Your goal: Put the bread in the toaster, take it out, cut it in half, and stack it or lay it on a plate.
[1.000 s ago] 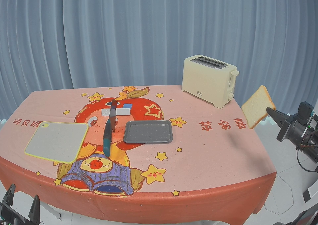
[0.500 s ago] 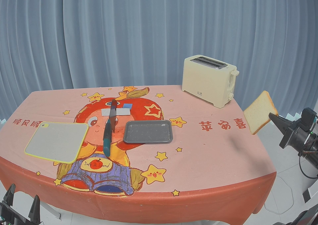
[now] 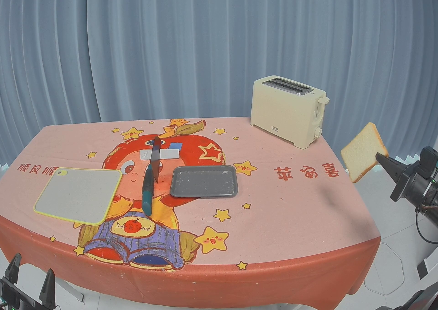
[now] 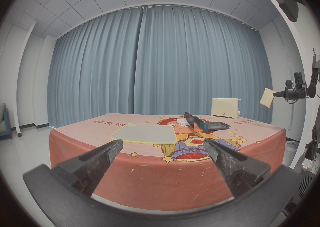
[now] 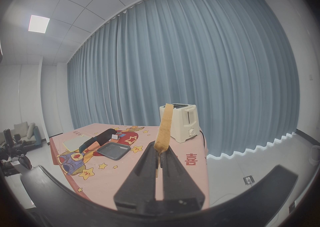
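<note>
The left hand (image 4: 162, 144) sits off the counter's (image 4: 150, 174) edge, its two dark fingers (image 4: 100, 162) spread wide. On the counter a yellow-rimmed cutting board (image 4: 145, 133) lies near that edge, a knife (image 4: 196, 122) and a grey tray (image 4: 217, 126) past it toward the middle, and a cream toaster (image 4: 225, 107) by a far corner. Off beyond that corner the right hand (image 4: 275, 94) holds the bread (image 4: 267, 97) in the air, clear of the counter, with a blue curtain (image 4: 156, 60) behind.

Tilted bread slice (image 3: 364, 152) aloft, right of cream toaster (image 3: 287, 110)
</note>
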Robot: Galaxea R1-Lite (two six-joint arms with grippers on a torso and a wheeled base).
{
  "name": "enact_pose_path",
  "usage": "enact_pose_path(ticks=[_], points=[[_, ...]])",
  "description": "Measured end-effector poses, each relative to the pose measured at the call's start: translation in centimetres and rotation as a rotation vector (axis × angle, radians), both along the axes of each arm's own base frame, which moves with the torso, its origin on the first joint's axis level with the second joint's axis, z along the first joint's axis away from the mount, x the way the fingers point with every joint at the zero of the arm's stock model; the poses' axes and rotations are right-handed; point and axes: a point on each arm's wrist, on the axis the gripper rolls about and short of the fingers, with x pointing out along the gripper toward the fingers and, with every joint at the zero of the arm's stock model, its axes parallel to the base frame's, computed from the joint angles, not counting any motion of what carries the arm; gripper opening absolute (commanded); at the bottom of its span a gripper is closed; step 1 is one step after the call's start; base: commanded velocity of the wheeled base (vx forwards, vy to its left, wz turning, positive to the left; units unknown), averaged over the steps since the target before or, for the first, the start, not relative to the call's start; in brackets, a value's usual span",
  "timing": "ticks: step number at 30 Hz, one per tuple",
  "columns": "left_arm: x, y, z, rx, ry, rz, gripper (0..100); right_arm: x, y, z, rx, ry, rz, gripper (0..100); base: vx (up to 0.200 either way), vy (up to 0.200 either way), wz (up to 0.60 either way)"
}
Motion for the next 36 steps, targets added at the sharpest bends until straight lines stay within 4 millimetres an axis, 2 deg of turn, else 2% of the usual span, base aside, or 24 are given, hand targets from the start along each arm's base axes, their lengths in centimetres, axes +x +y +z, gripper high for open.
enact_pose_path(ticks=[10, 21, 36], points=[[0.0, 0.0, 0.0, 0.0, 0.0, 0.0, 100, 1.0, -0.7, 1.1, -0.04, -0.051, 0.016, 0, 0.0, 0.0, 0.0], [0.0, 0.0, 0.0, 0.0, 0.0, 0.0, 100, 3.2, -1.7, 2.5, -0.101, -0.115, 0.014, 0, 0.0, 0.0, 0.0], [0.0, 0.0, 0.0, 0.0, 0.0, 0.0, 100, 5.0, -1.9, 4.6, -0.12, -0.153, 0.025, 0, 0.0, 0.0, 0.0]])
